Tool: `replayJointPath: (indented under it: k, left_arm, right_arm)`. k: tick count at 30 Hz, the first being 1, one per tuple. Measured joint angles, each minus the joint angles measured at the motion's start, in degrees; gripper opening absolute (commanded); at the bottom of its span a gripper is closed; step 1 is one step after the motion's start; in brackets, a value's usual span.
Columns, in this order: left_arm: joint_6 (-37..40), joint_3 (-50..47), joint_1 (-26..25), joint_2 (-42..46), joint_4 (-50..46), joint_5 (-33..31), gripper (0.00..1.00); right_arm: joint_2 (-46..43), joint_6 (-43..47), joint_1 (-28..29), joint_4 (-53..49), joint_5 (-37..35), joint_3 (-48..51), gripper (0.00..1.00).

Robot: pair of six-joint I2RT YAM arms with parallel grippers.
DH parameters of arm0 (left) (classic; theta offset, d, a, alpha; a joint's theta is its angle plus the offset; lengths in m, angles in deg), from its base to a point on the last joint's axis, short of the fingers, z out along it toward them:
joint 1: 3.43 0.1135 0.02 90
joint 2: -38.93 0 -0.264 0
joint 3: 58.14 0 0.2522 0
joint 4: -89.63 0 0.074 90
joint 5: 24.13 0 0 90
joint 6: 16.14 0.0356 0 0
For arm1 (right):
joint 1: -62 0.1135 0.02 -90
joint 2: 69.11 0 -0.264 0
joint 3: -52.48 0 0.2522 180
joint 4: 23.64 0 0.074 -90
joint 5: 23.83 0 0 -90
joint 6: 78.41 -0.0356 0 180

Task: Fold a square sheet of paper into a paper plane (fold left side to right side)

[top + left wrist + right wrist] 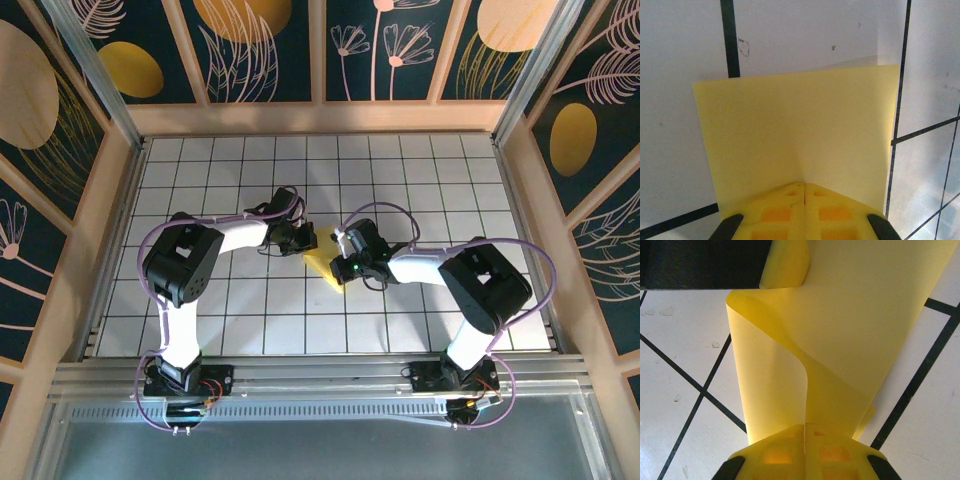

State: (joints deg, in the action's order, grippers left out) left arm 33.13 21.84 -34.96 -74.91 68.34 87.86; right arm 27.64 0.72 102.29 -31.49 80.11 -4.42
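Left wrist view: left gripper has its jaws pressed together with no gap, and the square sheet of paper fans out flat from its tips above the gridded table. We read that as a pinch on the sheet's near edge, though the contact itself is hidden.

On the right wrist camera the right gripper is also fully closed. One paper edge runs straight into its finger seam, so we call it clamped on the sheet. There the paper bows up off the table in a loose S-curl.

From the top camera the sheet sits over the middle of the table. The arms meet there, one from the table's left half and one from its right.

Handling, our judgement:
- The sheet is very light, thin and floppy. It sags and rolls under its own weight.
- It takes a crease anywhere it gets squeezed, so stray kinks are a real risk.
- It probably slides on the smooth table, and it tears if both arms pull apart.

Where to hold, our judgement:
- Take it by the edge or a corner, never mid-sheet.
- For the left-to-right fold, we would grip the edge on the table's left side and keep the opposite edge pinned low to the table.
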Motion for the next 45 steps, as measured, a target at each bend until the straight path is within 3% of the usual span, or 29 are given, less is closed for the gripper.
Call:
replayJointPath:
  k: [26,38,45]
  left_arm:
    - [0.0,-0.1,0.0,0.1,0.1,0.0,0.01]
    - [-0.1,0.2,-0.3,0.3,-0.1,-0.7,0.21]
    - [0.2,1.5,0.5,1.7,-4.1,-3.5,0.24]
  right_arm:
    - [1.2,0.0,0.4,-0.4,0.0,-0.9,0.0]
    - [1.7,0.0,0.4,0.2,0.3,-0.9,0.0]
    - [2.5,-0.2,0.4,2.0,1.0,-0.9,0.0]
